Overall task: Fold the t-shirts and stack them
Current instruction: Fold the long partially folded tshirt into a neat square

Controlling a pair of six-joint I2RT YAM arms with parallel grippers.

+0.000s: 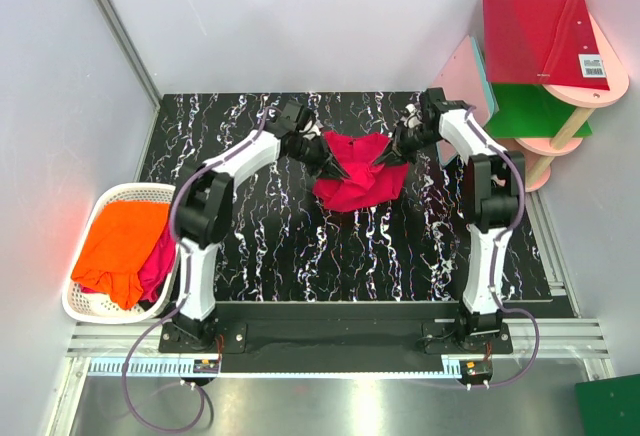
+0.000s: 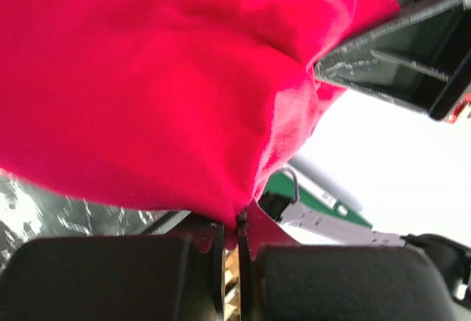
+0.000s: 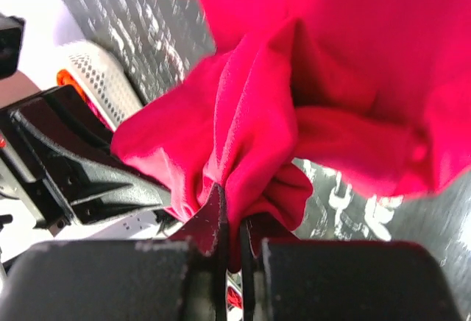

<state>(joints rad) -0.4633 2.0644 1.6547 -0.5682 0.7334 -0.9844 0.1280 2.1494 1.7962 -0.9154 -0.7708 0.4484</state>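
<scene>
A crimson t-shirt (image 1: 358,171) hangs bunched between the two arms over the back middle of the black marbled table (image 1: 300,256). My left gripper (image 1: 326,159) is shut on its left edge; in the left wrist view the red cloth (image 2: 162,85) runs down into the narrow slot between the jaws (image 2: 232,227). My right gripper (image 1: 392,154) is shut on the right edge, a thick fold of the cloth (image 3: 257,144) pinched at the jaw tips (image 3: 237,221). An orange t-shirt (image 1: 122,240) lies over a pinkish-red one (image 1: 158,262) in the white basket.
The white basket (image 1: 90,308) stands off the table's left edge. At the back right is a pink shelf stand (image 1: 560,116) with a red board (image 1: 545,36) and a green board (image 1: 530,111). White walls close the back and sides.
</scene>
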